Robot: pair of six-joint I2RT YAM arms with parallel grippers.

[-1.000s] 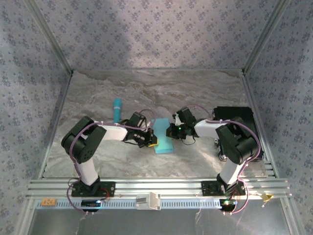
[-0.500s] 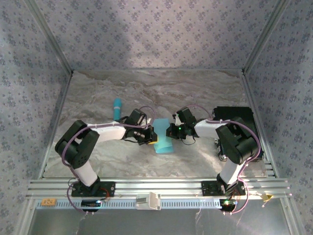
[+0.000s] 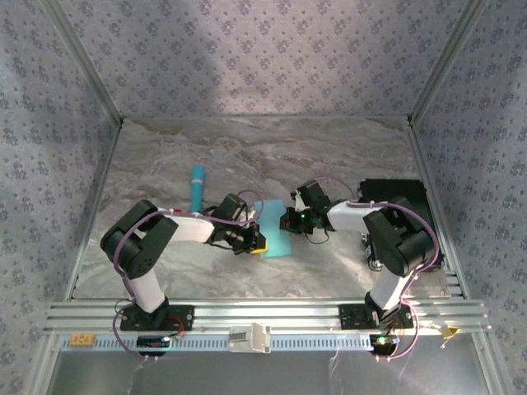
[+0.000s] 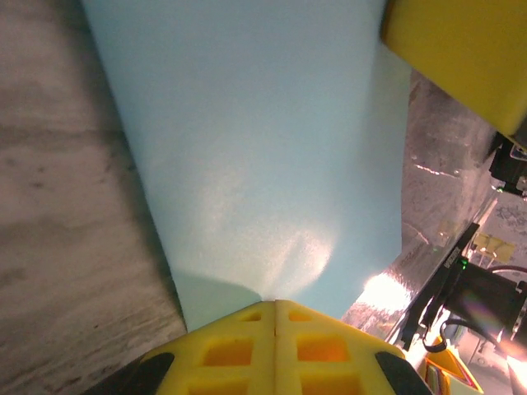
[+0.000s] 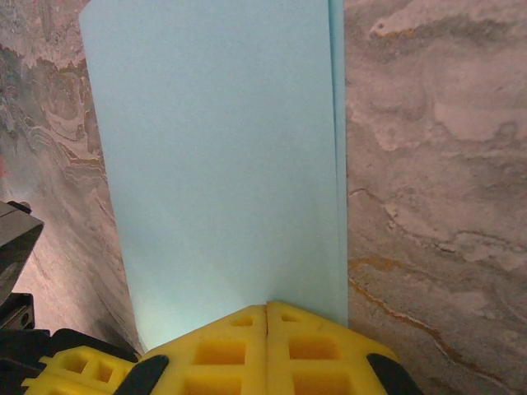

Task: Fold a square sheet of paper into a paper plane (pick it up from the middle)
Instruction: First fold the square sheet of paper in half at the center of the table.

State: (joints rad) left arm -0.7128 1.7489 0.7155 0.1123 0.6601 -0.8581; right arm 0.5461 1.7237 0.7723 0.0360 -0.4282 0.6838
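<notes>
The square sheet of paper [image 3: 277, 232] lies on the marbled desk [image 3: 329, 156] between the two arms, close in front of them and well apart from the turquoise pen-like stick [image 3: 198, 185]. It shows as a narrow rectangle. In the right wrist view [image 5: 222, 156] a second edge peeks out along its right side, so it looks doubled over with the layers not quite flush.

The left pincer [image 3: 257, 243] sits at the sheet's near left corner, and the right pincer [image 3: 288, 220] at its right edge, further back. In each wrist view the yellow fingertips are clenched tip to tip, left [image 4: 276, 309] and right [image 5: 268, 311]. No paper runs up between them. Both seem to bear down on the sheet's margin rather than pinch it.

I judge the step in hand to be setting the first lengthwise crease. To do it well, one pincer should stay planted as an anchor while the other slides along the folded edge. Thin paper on smooth stone will probably skate if both move together. Pressure should go straight down and the stroke should be slow, running outward from the anchored end so no ripple is trapped.

The slight mismatch of layers is best nudged square before the crease is hardened. Otherwise the nose folds that follow are likely to come out lopsided.
</notes>
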